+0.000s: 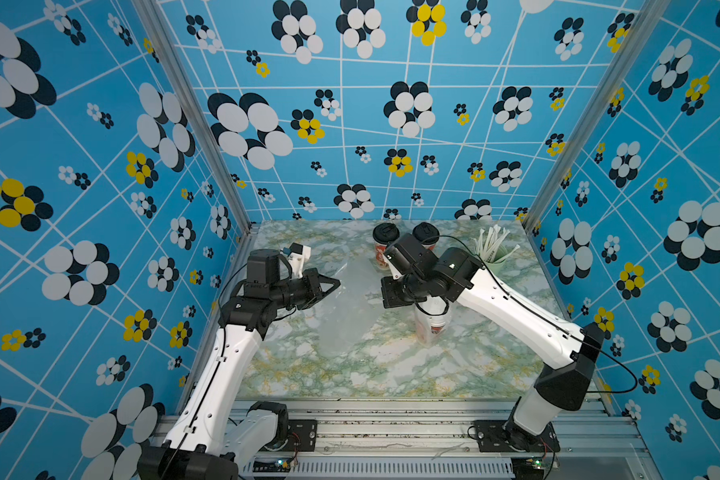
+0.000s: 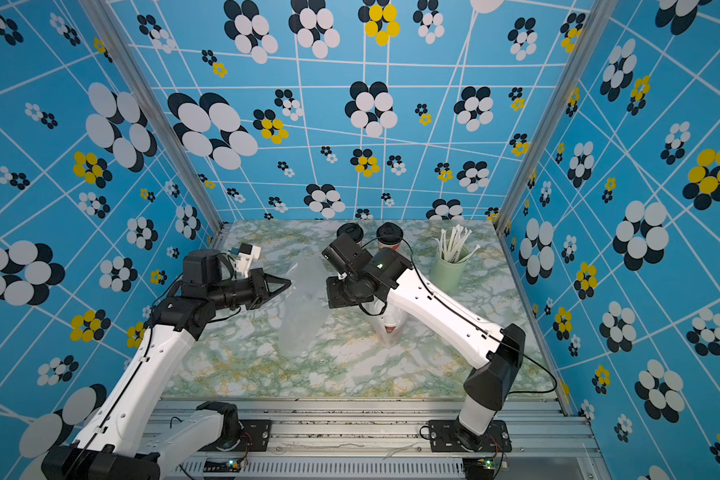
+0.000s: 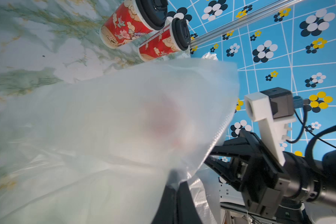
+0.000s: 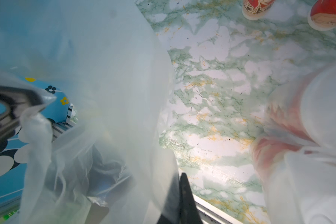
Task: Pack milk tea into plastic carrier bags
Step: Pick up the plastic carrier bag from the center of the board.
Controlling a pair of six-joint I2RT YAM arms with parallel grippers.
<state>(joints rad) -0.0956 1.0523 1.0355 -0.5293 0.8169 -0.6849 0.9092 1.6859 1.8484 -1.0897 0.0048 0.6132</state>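
Saw a thin carrier bag (image 1: 352, 309) stretched across bench (image 1: 350, 374) centre: clear, colourless, crinkled, with green marble visible through it. Found left jaws closed on its bunched edge at 9 o'clock and right jaws closed on its film at 3 o'clock, holding it between them. Noted a second bag (image 1: 424, 332) just at 4 o'clock of the first, upright under the right arm (image 1: 516, 307), wrapped round two white-lidded cups (image 4: 322, 108) with red print blurred pink by the plastic. Spotted two black-lidded cups (image 1: 385, 245) upright, side by side and unbagged at 12 o'clock: red, with cream clouds and flowers, dome lids. Saw a pale green straw cup (image 1: 495, 255) at 1 o'clock, near them.
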